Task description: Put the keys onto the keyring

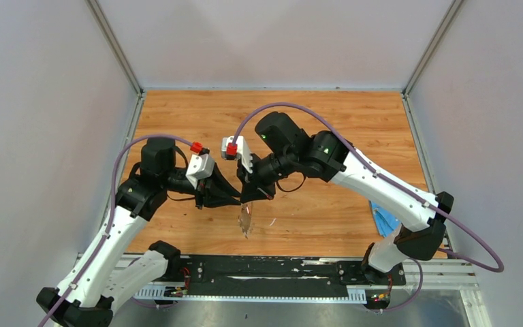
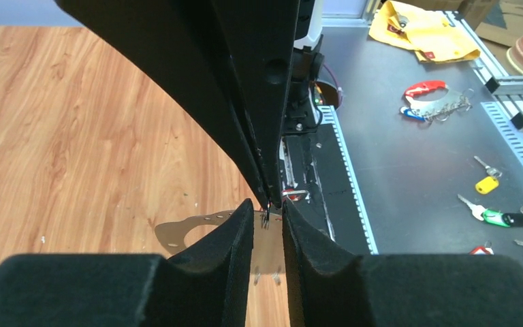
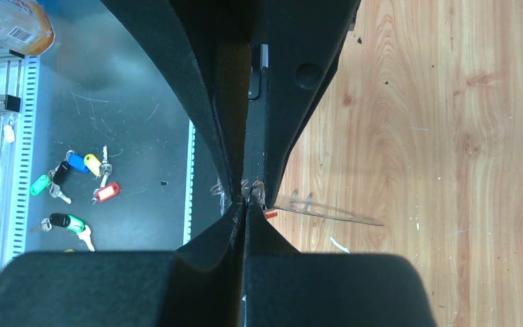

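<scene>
The keyring [image 1: 246, 223] is a flat grey plate with a large opening, raised off the wood just below where my two grippers meet. It shows face-on in the left wrist view [image 2: 177, 233] and edge-on in the right wrist view [image 3: 327, 214]. My right gripper [image 3: 247, 202] is shut, with the red key's head [image 3: 270, 214] right beside its tips; the red head also shows in the left wrist view [image 2: 291, 195]. My left gripper [image 2: 267, 214] stands with a narrow gap, the ring seen through it. The two grippers [image 1: 244, 197] nearly touch tip to tip. A blue key is on the grey bench.
A blue cloth [image 1: 383, 219] lies at the table's right edge. A thin white sliver [image 1: 271, 221] lies on the wood near the ring. The black base rail [image 1: 265, 269] runs along the near edge. Other key bunches [image 2: 436, 102] [image 3: 75, 184] lie on the grey bench beyond it.
</scene>
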### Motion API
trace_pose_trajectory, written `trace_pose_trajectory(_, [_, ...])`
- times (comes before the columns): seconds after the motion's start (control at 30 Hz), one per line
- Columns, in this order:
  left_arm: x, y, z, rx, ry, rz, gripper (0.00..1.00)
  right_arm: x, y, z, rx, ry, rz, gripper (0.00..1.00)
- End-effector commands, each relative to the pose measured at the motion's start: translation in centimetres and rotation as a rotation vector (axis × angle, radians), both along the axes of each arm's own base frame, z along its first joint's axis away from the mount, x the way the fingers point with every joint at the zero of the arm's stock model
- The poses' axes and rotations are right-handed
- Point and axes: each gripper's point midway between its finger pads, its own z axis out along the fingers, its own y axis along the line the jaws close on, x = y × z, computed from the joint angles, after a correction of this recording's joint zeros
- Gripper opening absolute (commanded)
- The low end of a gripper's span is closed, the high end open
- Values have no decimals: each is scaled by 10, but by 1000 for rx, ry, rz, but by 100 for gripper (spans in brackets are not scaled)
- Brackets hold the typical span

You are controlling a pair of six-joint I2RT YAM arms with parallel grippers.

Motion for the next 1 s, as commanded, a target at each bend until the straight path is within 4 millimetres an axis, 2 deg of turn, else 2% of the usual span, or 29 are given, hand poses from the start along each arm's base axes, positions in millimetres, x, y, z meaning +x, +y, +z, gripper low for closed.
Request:
trace_pose_trajectory(0.0, [-3,1,1,12,-26,4,24,-11,-2,9,0,18,30,0])
trace_pose_trajectory(0.13, [-5,3,-5,29,-26,8,22,-13,-3,8,-7,28,33,0])
trace_pose_trajectory(0.37, [-8,0,-3,27,-39,-16,21,-15,-2,7,-11,38,42,0])
trace_pose_trajectory(0.43, [-8,-1,-2,28,-37,-23,18,-15,-1,7,-11,38,44,0])
trace_pose_trajectory(0.63, [-8,-3,-5,35,-35,-23,0,-17,0,7,-13,45,46,0])
trace_pose_trajectory(0.9, [1,-3,-14,67,-52,23,0,-17,0,9,-2,39,42,0])
trace_pose_trajectory(0.97, [2,-3,-11,66,-72,35,0,-14,-2,12,13,23,20,7])
